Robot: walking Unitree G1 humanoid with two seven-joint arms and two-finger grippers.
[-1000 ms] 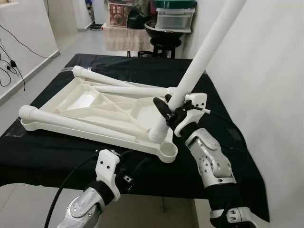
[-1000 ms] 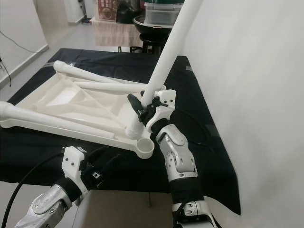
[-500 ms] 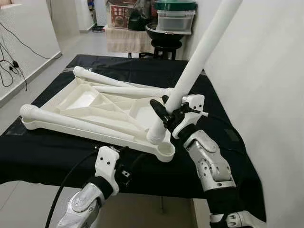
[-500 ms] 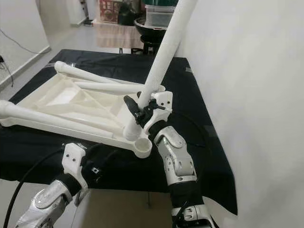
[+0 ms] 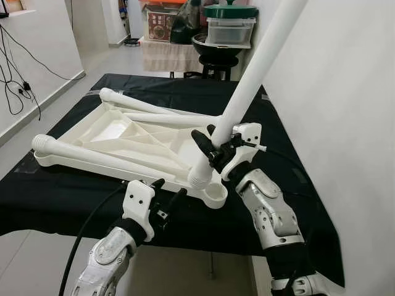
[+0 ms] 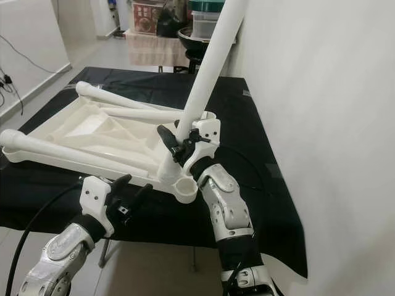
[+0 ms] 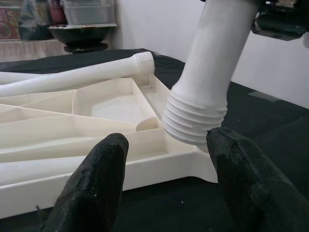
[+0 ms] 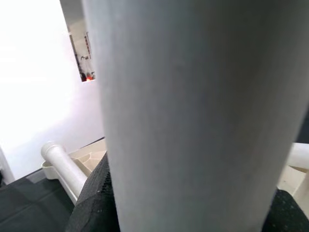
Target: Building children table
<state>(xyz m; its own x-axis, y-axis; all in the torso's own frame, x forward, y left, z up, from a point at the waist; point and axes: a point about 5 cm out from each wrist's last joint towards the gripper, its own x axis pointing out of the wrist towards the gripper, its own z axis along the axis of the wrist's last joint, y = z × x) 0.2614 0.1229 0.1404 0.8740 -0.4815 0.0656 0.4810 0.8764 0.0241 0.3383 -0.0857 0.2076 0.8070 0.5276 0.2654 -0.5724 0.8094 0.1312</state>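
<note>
A white plastic tabletop (image 5: 117,132) lies upside down on the black-covered table (image 5: 62,197). Three white legs lie across it, one along the front (image 5: 99,156) and two at the back (image 5: 148,110). My right gripper (image 5: 217,147) is shut on a fourth long leg (image 5: 256,74), which is tilted up and to the right. That leg's threaded end (image 5: 199,179) hangs just above and left of the near corner socket (image 5: 216,193). My left gripper (image 5: 165,194) stands open at the tabletop's front edge, just left of that socket. In the left wrist view its fingers (image 7: 91,188) sit below the threaded end (image 7: 195,121).
A white wall (image 5: 345,123) runs close along the table's right side. Behind the table stands a stool with a black bowl and plastic containers (image 5: 219,37). Cables (image 5: 15,86) hang by the left wall. The table's front edge is right below my arms.
My left gripper has moved closer to the tabletop's front rim. The held leg's threaded end has stayed close to the corner socket.
</note>
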